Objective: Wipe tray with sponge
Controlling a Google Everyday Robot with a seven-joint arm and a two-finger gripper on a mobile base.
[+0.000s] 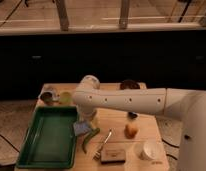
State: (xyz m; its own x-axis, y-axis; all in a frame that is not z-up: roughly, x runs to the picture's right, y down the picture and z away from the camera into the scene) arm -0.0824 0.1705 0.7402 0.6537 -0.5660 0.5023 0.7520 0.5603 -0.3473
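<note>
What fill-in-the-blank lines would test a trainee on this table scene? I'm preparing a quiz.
1. The tray on the table is coloured ____.
2. The blue sponge lies just ____ the tray, at its right rim.
3. The gripper, beside the sponge, is hidden under the ____.
4. The fork lies beside the tan ____.

Missing words: green; outside; arm; block

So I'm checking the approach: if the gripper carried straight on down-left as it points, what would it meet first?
Probably the tray: the shut gripper holds the sponge just beside its right rim, though depth is unclear.
</note>
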